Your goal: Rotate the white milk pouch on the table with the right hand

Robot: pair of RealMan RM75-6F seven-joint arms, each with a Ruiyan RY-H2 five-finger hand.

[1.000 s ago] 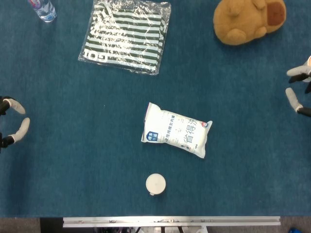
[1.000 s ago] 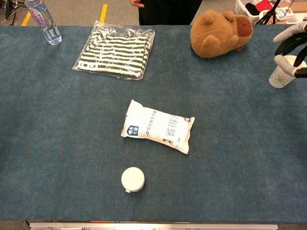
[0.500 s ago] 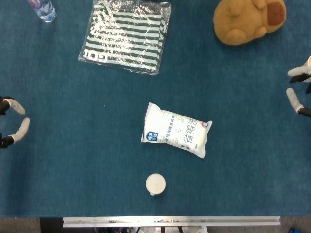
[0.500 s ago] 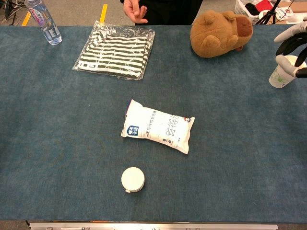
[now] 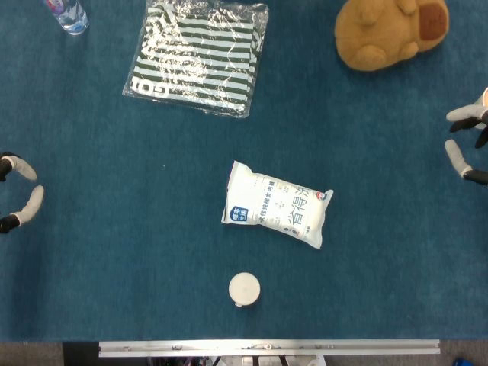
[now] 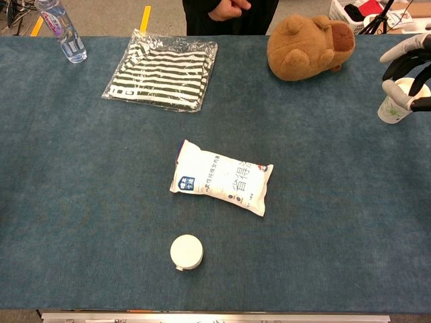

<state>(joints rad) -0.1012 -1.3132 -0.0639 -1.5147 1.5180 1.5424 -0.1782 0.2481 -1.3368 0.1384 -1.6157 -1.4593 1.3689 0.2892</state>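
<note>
Head view. White milk pouch (image 5: 277,214): flat on the blue table (image 5: 114,252), mid-table, long axis tilted, untouched. Small white round lid-like item (image 5: 244,290): near the pouch, on its front-edge side. Bagged striped garment (image 5: 198,57): well apart from the pouch, toward the far edge. Brown plush toy (image 5: 389,30): far from the pouch, at the far right. Water bottle (image 5: 67,15): far-left corner, partly cut off. Right hand (image 5: 467,145): at the frame edge, well apart from the pouch, fingers apart, holding nothing. Left hand (image 5: 19,194): at the opposite edge, only fingertips visible, spread and empty.

Chest view. Pouch (image 6: 220,177): same central position, printed face up. Right hand (image 6: 407,70): raised in front of a paper cup (image 6: 392,108), far from the pouch, fingers loosely spread, nothing held. Left hand: not shown here.

Step judged: approach not yet begun. Next move calls for carrying the right hand to the paper cup, leaving the pouch flat and untouched.
</note>
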